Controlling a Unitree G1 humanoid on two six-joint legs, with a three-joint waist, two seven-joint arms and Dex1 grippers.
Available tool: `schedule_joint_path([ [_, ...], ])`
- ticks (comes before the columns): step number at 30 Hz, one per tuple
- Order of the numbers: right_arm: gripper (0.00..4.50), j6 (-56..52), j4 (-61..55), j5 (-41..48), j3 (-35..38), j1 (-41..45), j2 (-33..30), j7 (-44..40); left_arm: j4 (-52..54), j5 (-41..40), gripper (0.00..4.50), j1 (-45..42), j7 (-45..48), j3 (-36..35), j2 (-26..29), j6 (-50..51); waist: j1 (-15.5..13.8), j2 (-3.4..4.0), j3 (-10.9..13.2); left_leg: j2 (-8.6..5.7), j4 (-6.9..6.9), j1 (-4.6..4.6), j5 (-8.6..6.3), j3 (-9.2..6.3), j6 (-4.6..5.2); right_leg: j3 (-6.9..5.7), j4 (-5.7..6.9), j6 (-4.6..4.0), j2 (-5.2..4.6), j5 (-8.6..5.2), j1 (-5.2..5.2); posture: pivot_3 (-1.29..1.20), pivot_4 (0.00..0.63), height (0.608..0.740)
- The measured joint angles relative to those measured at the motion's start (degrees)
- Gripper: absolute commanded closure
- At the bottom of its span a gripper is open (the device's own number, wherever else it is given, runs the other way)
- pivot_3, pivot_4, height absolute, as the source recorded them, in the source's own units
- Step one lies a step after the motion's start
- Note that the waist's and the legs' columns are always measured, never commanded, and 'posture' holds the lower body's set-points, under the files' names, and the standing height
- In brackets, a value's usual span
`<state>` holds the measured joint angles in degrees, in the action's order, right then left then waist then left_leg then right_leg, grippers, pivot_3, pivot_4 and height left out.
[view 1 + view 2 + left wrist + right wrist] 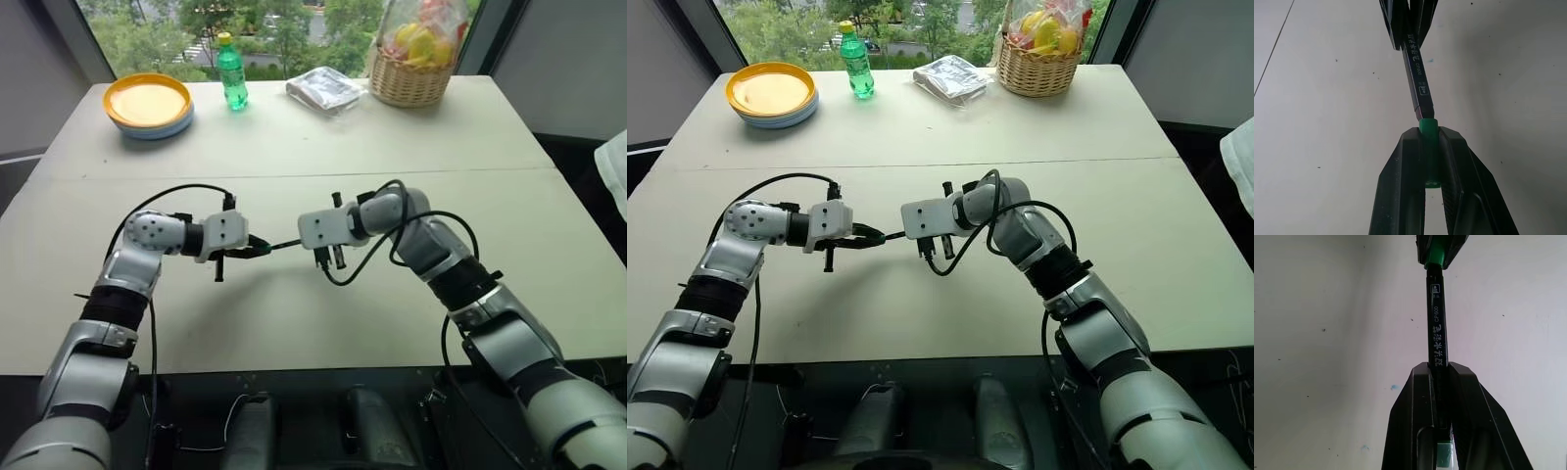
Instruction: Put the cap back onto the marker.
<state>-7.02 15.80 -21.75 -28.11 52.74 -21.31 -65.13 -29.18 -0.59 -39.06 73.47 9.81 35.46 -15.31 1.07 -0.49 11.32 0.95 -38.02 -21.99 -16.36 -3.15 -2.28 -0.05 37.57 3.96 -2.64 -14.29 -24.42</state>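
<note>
both arms raised above middle of surface (294, 323), grippers pointing at each other. left gripper (1429, 142): 2 fingers clamped on cap (1428, 128), green, small. right gripper (1441, 374): 2 fingers clamped on marker (1437, 328), dark barrel with white print. marker spans gap between grippers; its end sits inside cap mouth. how deep it is seated: cannot tell. far edge of surface, left to right: stacked plates (149, 106), green bottle (231, 72), foil packet (324, 90), wicker basket (411, 76).
</note>
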Motion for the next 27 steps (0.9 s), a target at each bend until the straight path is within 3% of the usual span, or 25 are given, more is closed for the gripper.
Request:
schedule_joint_path([
  [27, 4.48, -4.1, -2.8, 1.2, 2.5, 0.0, 0.1, -2.6, 0.2, -4.0, 4.5, 0.1, 1.5, -2.9, -1.8, 1.3, 0.0, 0.0, 0.0, 0.0, -0.04, -0.06, 0.0, -0.01, 0.0, -0.01, 0.06, 0.0, 0.0, 0.0, -0.07, 0.0, 0.15, 0.74],
])
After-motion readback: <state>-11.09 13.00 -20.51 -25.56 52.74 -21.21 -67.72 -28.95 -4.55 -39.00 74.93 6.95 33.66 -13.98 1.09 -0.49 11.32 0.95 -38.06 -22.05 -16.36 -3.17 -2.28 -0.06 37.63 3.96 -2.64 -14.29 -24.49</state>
